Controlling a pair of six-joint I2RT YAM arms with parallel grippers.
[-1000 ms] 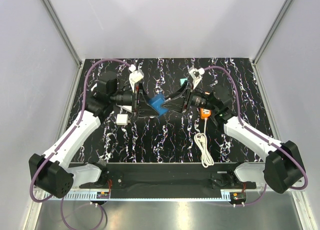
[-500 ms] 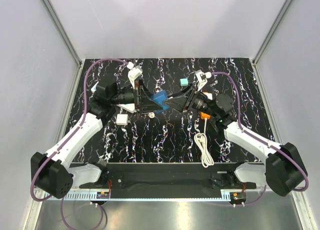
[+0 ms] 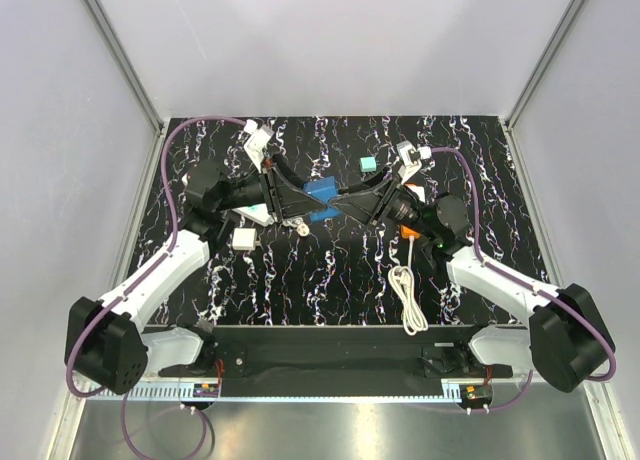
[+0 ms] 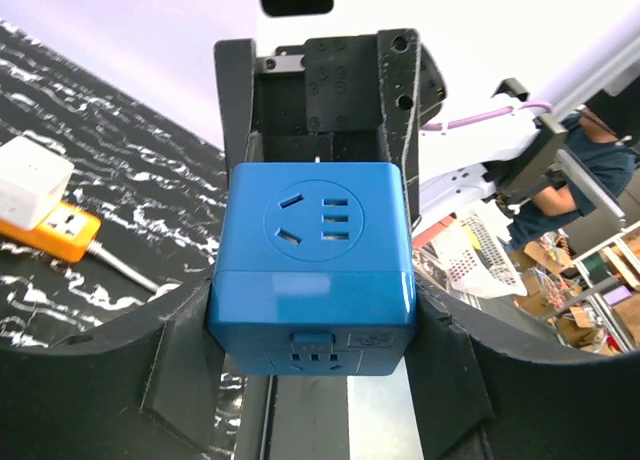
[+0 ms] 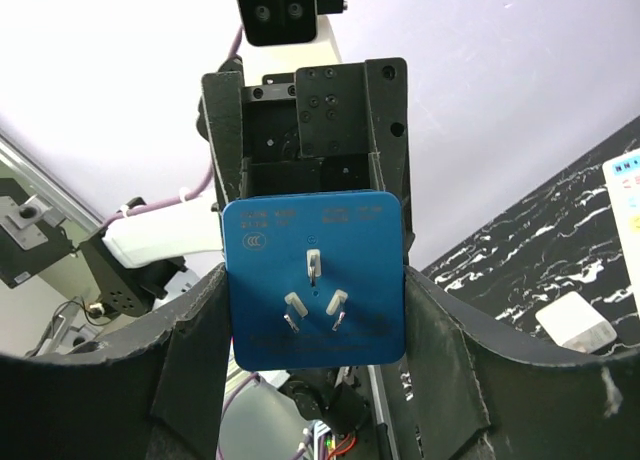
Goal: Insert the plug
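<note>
left gripper [image 4: 312,315], right gripper [image 5: 315,305]: both pinch one blue socket cube [image 3: 321,197], frame centre | plug [image 4: 30,174]: atop orange power strip [image 4: 62,230], left edge, left wrist view | room: bare tabletop [image 3: 330,280] below cube

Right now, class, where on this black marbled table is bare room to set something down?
Bare: near-centre, between the white square block and the white coiled cable; also far right, beyond the small teal cube. Crowded: mid-table, where the left gripper and right gripper clamp the blue cube socket.
</note>
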